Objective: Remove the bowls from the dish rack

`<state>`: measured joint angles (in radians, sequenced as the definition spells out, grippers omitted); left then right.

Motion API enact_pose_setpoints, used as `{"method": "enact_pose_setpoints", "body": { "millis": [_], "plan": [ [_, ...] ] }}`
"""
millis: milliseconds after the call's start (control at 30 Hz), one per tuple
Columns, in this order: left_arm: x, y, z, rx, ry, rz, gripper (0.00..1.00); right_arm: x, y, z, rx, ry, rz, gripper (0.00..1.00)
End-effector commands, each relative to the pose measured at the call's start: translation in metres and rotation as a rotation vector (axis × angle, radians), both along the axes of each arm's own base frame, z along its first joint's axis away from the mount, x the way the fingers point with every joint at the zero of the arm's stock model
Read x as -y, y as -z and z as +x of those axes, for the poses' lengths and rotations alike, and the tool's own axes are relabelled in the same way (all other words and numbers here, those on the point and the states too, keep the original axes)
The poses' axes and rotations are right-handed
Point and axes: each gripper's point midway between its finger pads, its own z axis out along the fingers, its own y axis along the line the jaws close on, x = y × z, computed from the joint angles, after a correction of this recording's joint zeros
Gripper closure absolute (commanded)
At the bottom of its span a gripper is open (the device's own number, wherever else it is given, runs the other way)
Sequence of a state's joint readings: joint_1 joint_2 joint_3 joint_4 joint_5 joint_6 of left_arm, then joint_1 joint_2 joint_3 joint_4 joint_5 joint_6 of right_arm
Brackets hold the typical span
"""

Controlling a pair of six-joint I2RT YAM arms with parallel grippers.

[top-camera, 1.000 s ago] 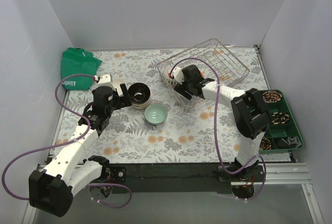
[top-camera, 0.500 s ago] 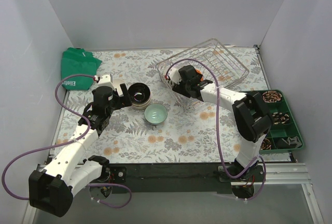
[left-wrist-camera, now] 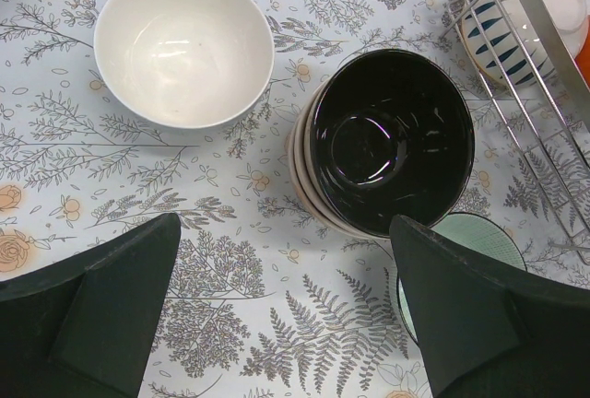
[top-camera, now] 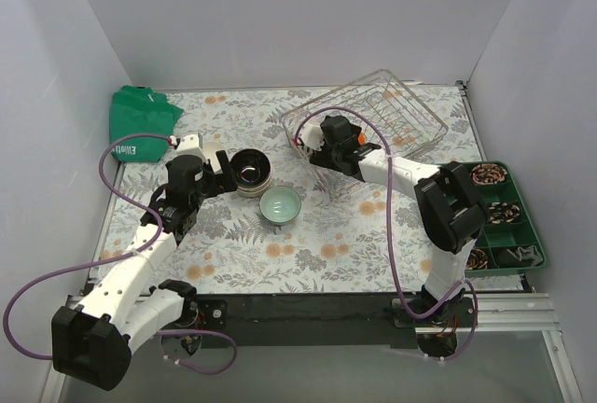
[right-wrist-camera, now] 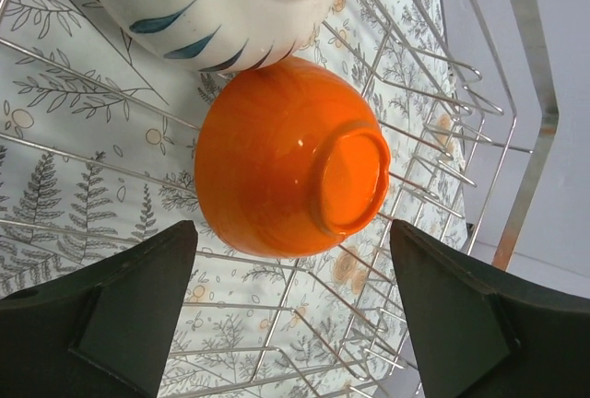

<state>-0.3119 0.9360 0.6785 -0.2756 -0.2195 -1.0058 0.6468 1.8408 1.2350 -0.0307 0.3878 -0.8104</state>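
Note:
The wire dish rack (top-camera: 401, 109) stands at the back right. In the right wrist view an orange bowl (right-wrist-camera: 290, 172) lies on its side in the rack (right-wrist-camera: 277, 324), against a white bowl with blue leaf marks (right-wrist-camera: 212, 2). My right gripper (right-wrist-camera: 290, 315) is open just in front of the orange bowl, in the rack's left end (top-camera: 322, 137). A black-inside bowl (left-wrist-camera: 392, 140) tops a stack on the table, beside a white bowl (left-wrist-camera: 184, 43) and a mint green bowl (left-wrist-camera: 479, 232). My left gripper (left-wrist-camera: 286, 306) is open above the cloth near the stack.
A green cloth bag (top-camera: 140, 118) lies at the back left. A dark green compartment tray (top-camera: 504, 216) of trinkets sits at the right edge. Grey walls enclose the table on three sides. The rack's corner (left-wrist-camera: 544, 94) shows at the right of the left wrist view.
My right gripper has moved up and slightly back at the rack's left end. The left arm and the bowls on the table have not moved.

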Motion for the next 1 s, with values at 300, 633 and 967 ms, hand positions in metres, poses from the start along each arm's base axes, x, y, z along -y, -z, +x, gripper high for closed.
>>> {"method": "enact_pose_setpoints", "body": {
  "millis": [300, 633, 967],
  "plan": [
    [0.003, -0.001, 0.000, 0.010, 0.022, 0.005, 0.02, -0.007, 0.034, -0.003, -0.103, -0.111, -0.102, 0.02],
    [0.004, 0.002, 0.000, 0.002, 0.029, 0.007, 0.02, -0.003, 0.040, -0.013, -0.212, -0.134, -0.018, 0.02],
    [0.004, 0.003, 0.000, -0.004, 0.033, 0.009, 0.02, 0.012, 0.053, -0.003, -0.170, -0.089, -0.099, 0.04]
  ]
}}
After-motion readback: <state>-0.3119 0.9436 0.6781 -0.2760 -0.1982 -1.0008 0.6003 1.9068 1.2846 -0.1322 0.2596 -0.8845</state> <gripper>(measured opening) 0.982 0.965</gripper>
